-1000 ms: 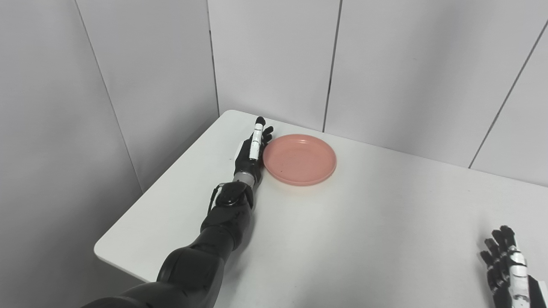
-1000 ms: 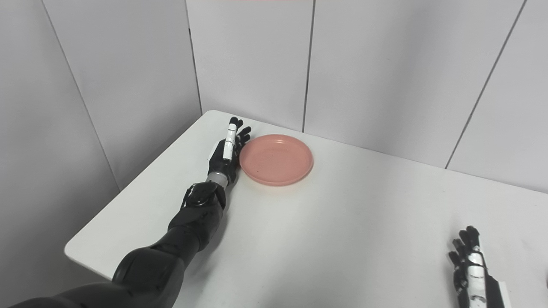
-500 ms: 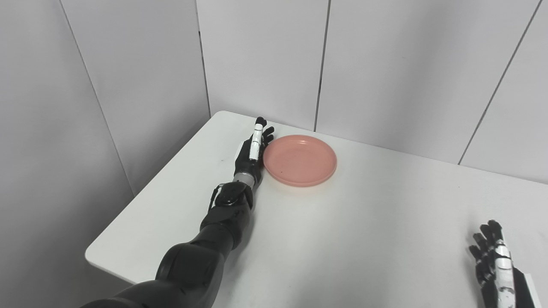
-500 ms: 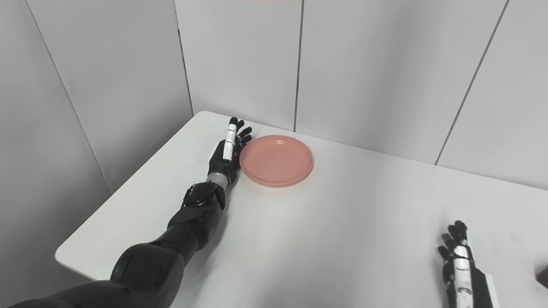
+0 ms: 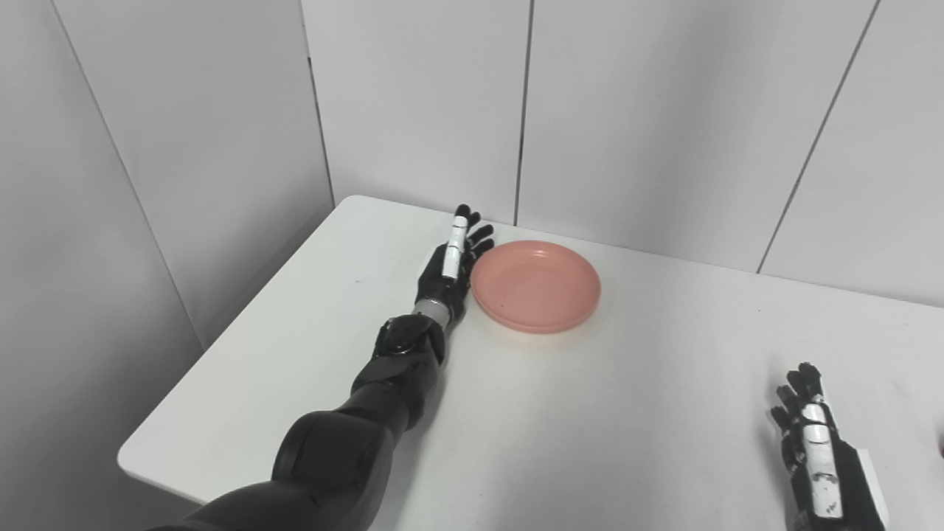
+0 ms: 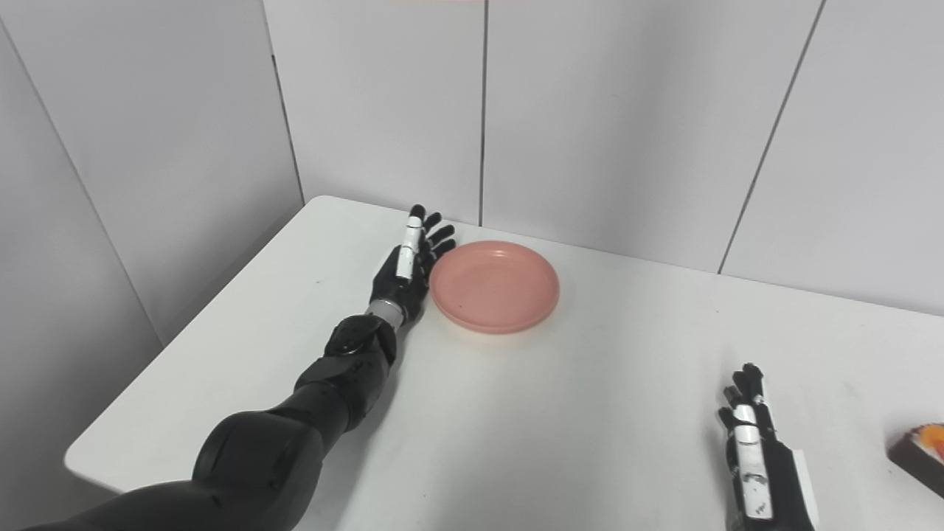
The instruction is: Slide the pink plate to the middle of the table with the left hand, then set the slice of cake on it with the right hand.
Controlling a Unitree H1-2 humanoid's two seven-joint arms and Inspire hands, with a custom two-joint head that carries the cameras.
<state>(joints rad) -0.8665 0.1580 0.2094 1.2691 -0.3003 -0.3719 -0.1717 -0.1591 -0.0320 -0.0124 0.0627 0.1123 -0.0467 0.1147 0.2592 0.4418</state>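
Note:
The pink plate [image 5: 536,286] lies empty on the white table [image 5: 590,428], toward its far left part. My left hand [image 5: 452,259] stands on edge with fingers stretched out, open, pressed against the plate's left rim. My right hand [image 6: 754,450] rests open on the table near the front right, holding nothing. In the right eye view a slice of cake [image 6: 922,451], dark with an orange top, shows partly at the right edge, to the right of the right hand. Most of the cake is cut off by the frame.
Grey wall panels [image 5: 413,110] close off the table's back and left sides. The table's left edge [image 5: 221,354] runs diagonally down toward the front corner. Bare white tabletop spreads between the plate and the right hand.
The camera has panned right, bringing the cake into view. Against the wall seams, the left hand and the plate have slid a short way to the right together.

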